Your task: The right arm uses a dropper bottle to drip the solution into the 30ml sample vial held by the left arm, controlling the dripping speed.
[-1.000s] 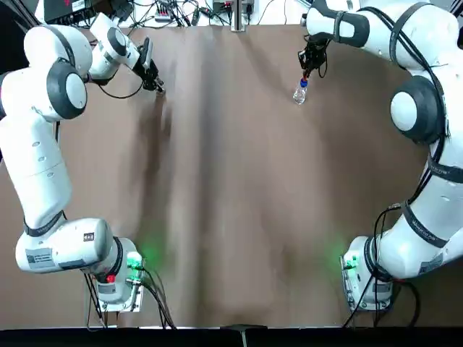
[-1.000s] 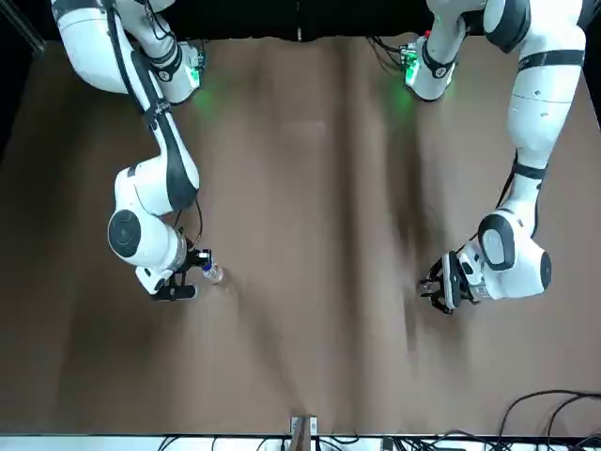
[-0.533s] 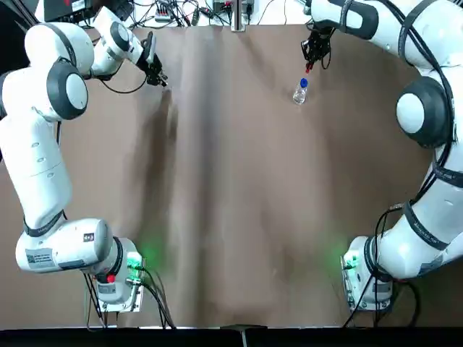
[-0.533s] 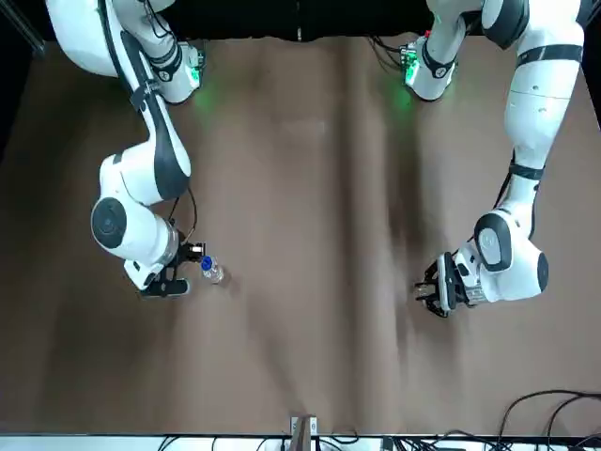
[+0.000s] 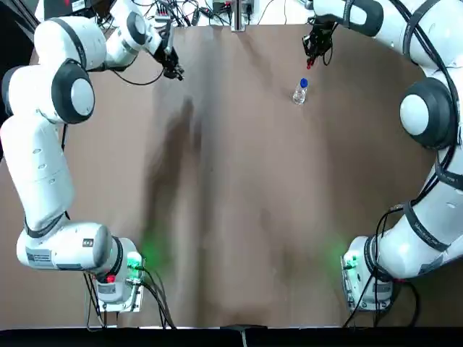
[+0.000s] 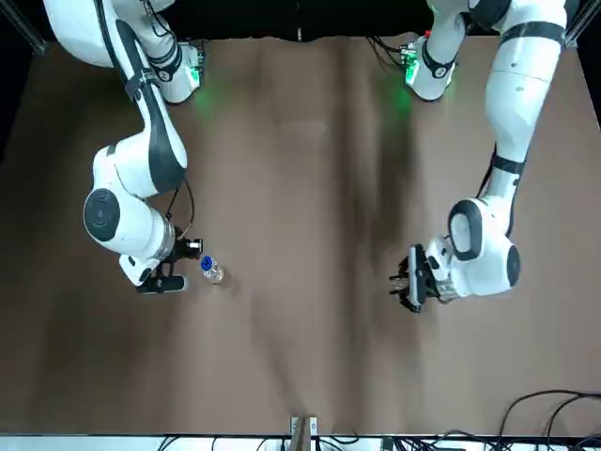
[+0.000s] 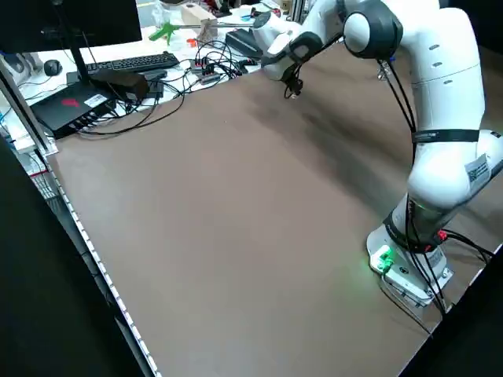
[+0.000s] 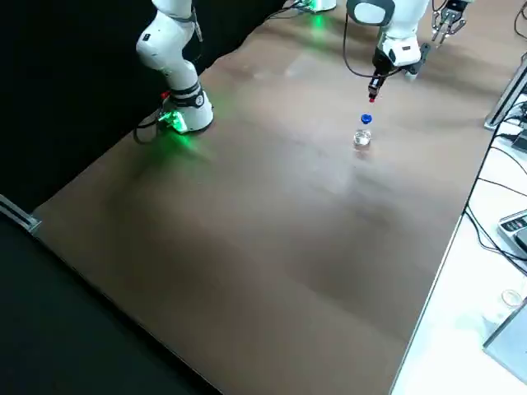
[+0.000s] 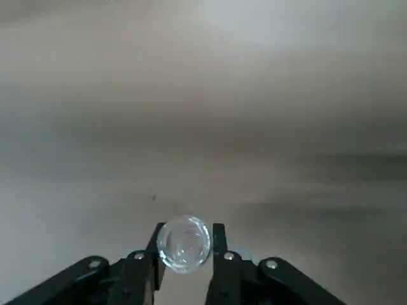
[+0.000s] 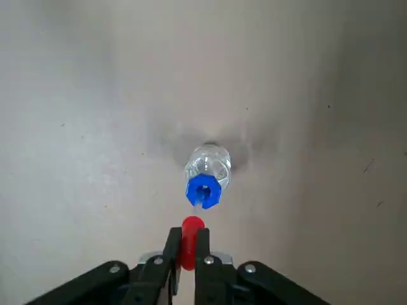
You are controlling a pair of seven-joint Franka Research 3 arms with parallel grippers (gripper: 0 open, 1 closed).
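The dropper bottle [image 5: 300, 92] stands upright on the brown table at the far right, its blue collar [image 10: 203, 190] open at the top. My right gripper [image 5: 311, 59] hangs above and just beyond it, shut on the red-tipped dropper top [image 10: 191, 236], which is lifted clear of the bottle [image 8: 363, 132]. My left gripper [image 5: 174, 71] hovers over the far left of the table, shut on the 30ml sample vial [image 9: 184, 244], a clear glass vial seen mouth-on between the fingers. In the front view the bottle [image 6: 211, 271] sits beside the right gripper [image 6: 164, 282], and the left gripper [image 6: 408, 287] is well apart from it.
The brown table surface [image 5: 239, 202] stretches between the two arms. Cables, a keyboard [image 7: 130, 63] and other equipment lie on the white bench beyond the table's far edge. Both arm bases glow green near the front edge.
My left gripper has carried the vial towards the table's middle. My right gripper has risen from the bottle with the red dropper top, leaving the blue-collared bottle standing.
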